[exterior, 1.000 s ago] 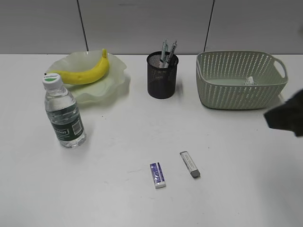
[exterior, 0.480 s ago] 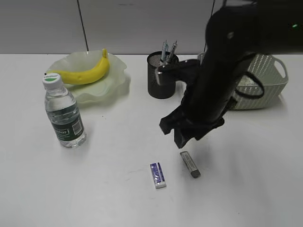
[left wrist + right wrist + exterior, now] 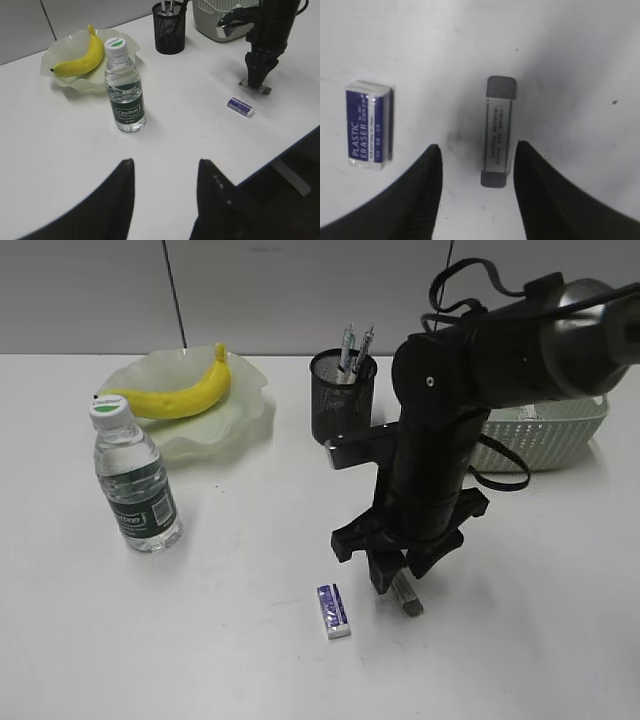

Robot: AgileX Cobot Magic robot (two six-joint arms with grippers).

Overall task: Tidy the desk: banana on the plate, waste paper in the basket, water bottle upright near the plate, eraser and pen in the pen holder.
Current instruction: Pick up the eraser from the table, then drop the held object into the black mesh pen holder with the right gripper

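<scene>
R claw (image 3: pixel 476 170) spread over grey eraser (image 3: pixel 498 131) | blue eraser (image 3: pixel 368 125) beside | L claw (image 3: pixel 165 185) spread

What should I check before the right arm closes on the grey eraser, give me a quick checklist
1. Right pincer open: ok, its fingers are spread apart.
2. Grey eraser between the fingers: not quite ok, it lies nearer the right finger, so centring would help.
3. Blue eraser outside the grasp: ok, it lies beyond the left finger.
4. Fingers touching the desk: cannot tell.
5. Pen holder upright to take the eraser: ok, pens already stand in it.
6. Left pincer out of the way: ok, open and hovering well away, with the water bottle in front of it.
</scene>
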